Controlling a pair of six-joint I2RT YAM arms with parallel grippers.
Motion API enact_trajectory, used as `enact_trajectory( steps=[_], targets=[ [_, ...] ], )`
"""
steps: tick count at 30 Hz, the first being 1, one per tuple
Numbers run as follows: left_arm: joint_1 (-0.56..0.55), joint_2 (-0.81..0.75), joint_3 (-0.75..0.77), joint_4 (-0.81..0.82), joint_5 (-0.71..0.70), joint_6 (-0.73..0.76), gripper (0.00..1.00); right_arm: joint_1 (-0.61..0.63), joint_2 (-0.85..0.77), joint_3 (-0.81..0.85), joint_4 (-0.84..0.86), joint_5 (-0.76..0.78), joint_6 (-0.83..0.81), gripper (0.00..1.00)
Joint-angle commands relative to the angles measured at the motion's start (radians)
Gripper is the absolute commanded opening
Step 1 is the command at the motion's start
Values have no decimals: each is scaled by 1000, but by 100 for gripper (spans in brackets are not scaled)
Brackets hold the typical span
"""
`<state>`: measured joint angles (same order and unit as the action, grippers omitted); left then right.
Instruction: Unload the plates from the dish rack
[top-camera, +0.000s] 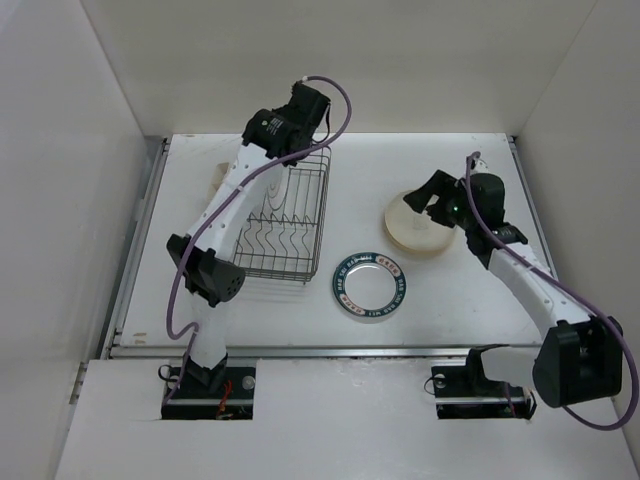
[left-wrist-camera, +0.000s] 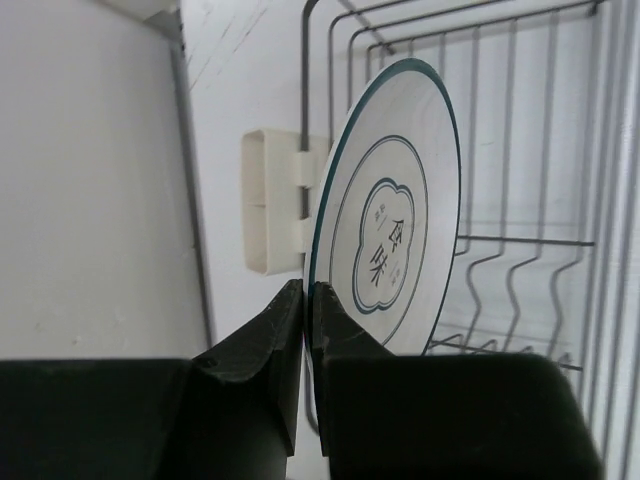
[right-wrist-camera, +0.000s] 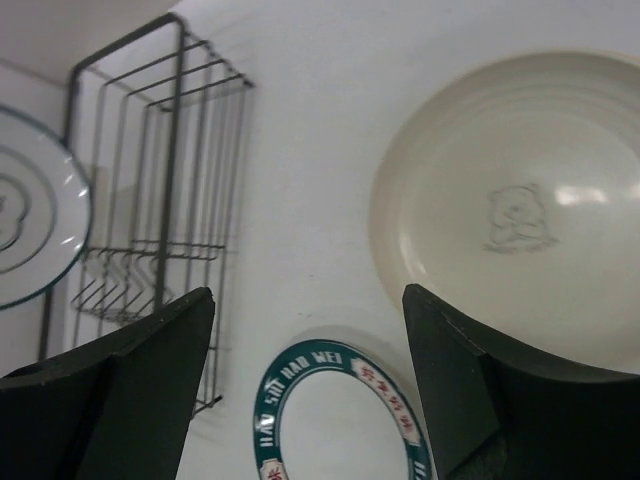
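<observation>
Bottom of the left wrist view: left gripper fingers nearly together, pinching the rim of a white plate. That plate has a thin teal edge, a ring and a centre motif, and it stands on edge, filling the middle of the frame. Behind it we see the dish rack wires and zigzag prongs at the right, with a cream box just beside the rack's corner bar at centre left. We cannot tell whether the plate's lower edge touches the prongs.

Right wrist view: right gripper is spread wide, one dark finger in each bottom corner, nothing between them. The tan plate lies flat in the upper right with a faint motif in its middle. The teal-banded plate lies flat at bottom centre. The rack sits upper left, with the held white plate at the far left edge.

Top view: rack left of centre on the table, left gripper over its upper end. The teal-banded plate lies just right of the rack's lower corner, apart from it. The tan plate is right of centre, with the right gripper over its upper edge.
</observation>
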<state>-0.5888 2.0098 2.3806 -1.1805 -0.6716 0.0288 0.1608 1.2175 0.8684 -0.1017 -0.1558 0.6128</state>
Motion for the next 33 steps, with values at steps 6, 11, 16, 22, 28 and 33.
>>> enact_trajectory(
  steps=[6, 11, 16, 22, 28, 33],
  targets=[
    [-6, -74, 72, 59, 465, -9, 0, 42, 85, 12, 322, -389, -36, 87],
    [-6, -74, 48, 33, 811, -20, 0, 63, 174, 21, 447, -553, -25, 89],
    [-6, -74, 35, 33, 1018, -38, 0, 72, 220, -3, 496, -559, -7, 89],
    [12, -65, 15, 24, 1127, -29, 0, 72, 232, -55, 598, -594, 28, 75],
    [12, -65, -3, 33, 1106, -29, 0, 72, 281, -65, 683, -677, 88, 0],
    [12, -65, -12, 24, 1037, -1, 3, 62, 226, -105, 683, -677, 108, 0]
  ],
)
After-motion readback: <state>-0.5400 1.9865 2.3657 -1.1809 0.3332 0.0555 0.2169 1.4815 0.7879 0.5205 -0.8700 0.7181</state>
